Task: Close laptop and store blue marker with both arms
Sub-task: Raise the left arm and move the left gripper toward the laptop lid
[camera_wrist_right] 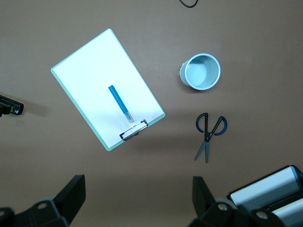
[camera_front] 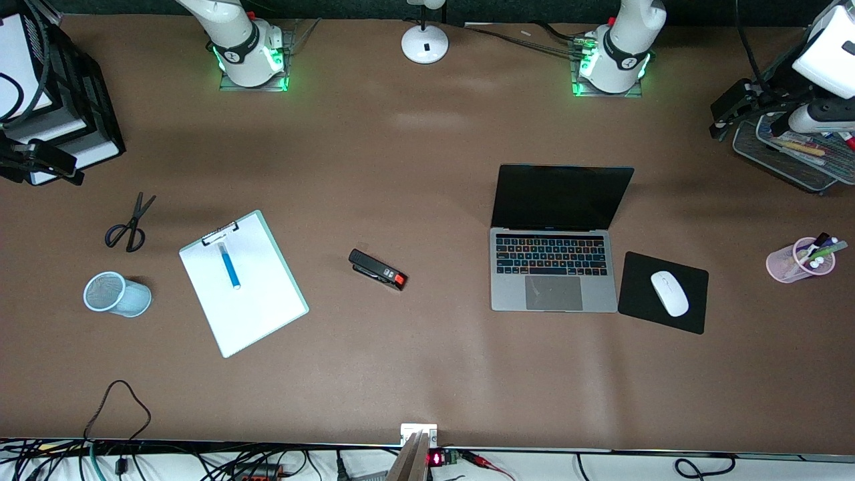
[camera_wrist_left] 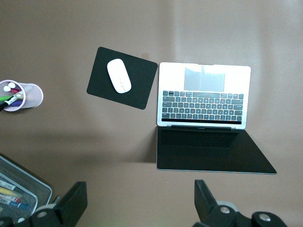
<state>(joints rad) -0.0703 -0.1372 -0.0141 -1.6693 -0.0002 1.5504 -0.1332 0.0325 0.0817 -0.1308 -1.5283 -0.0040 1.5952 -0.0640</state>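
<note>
The laptop (camera_front: 553, 267) stands open on the table toward the left arm's end, its black screen upright and its keys lit; the left wrist view shows the laptop (camera_wrist_left: 203, 101) from above. The blue marker (camera_front: 229, 266) lies on a white clipboard (camera_front: 257, 300) toward the right arm's end, also visible as the blue marker (camera_wrist_right: 119, 103) in the right wrist view. My left gripper (camera_wrist_left: 140, 198) hangs open high over bare table between its base and the laptop. My right gripper (camera_wrist_right: 139, 194) hangs open high over bare table between its base and the clipboard. Neither holds anything.
A black mouse pad (camera_front: 634, 294) with a white mouse (camera_front: 669, 292) lies beside the laptop. A pink pen cup (camera_front: 798, 260) and a mesh tray (camera_front: 788, 157) sit at the left arm's end. A stapler (camera_front: 377, 269), scissors (camera_front: 130, 224) and a light-blue mesh cup (camera_front: 117, 294) lie around the clipboard.
</note>
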